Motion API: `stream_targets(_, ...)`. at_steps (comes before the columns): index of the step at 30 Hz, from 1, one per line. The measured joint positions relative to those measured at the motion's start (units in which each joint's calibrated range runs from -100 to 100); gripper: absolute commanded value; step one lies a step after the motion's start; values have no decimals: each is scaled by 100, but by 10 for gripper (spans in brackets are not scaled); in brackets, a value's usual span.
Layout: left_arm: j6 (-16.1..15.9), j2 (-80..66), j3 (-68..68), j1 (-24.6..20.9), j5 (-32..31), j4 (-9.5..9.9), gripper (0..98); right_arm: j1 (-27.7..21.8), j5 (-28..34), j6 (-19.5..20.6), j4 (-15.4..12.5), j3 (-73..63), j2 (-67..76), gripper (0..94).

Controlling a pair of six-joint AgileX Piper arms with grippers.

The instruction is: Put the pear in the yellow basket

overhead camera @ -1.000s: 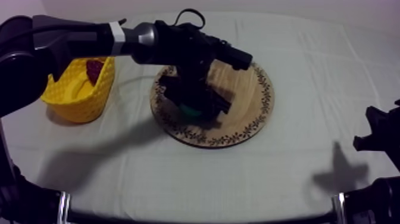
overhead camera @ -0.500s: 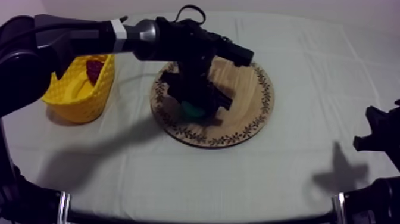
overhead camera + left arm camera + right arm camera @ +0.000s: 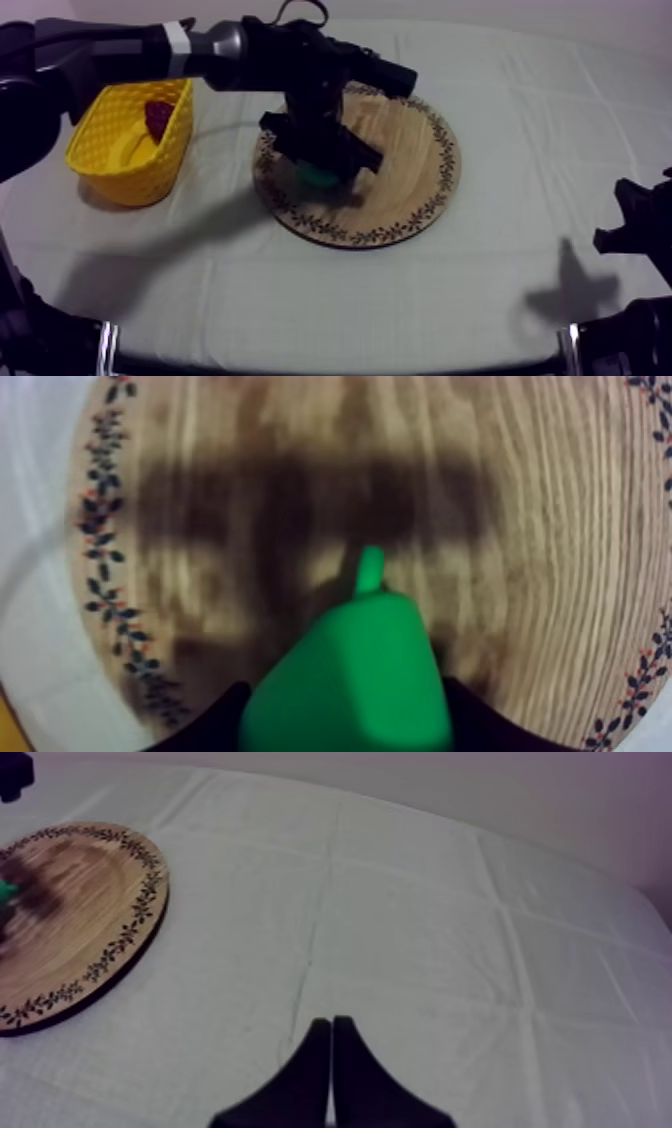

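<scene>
Pear (image 3: 350, 676) clamped between left fingers (image 3: 212, 726) (over board (image 3: 550, 526))

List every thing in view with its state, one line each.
pear: gripped by the left gripper, over the wooden board
left gripper: shut on the pear
right gripper: shut on nothing, well above the cloth
wooden board: flat on the cloth, under the pear
yellow basket: upright, at my left side of the table
small red fruit: lying inside the yellow basket
</scene>
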State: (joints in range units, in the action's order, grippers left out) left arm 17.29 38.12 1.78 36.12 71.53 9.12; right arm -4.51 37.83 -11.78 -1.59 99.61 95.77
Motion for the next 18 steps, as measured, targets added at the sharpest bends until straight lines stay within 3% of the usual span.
stream_targets(18, -311, -2425, -1850, -579, 89, -57, 584, 0, 0, 0, 0, 0, 0, 5)
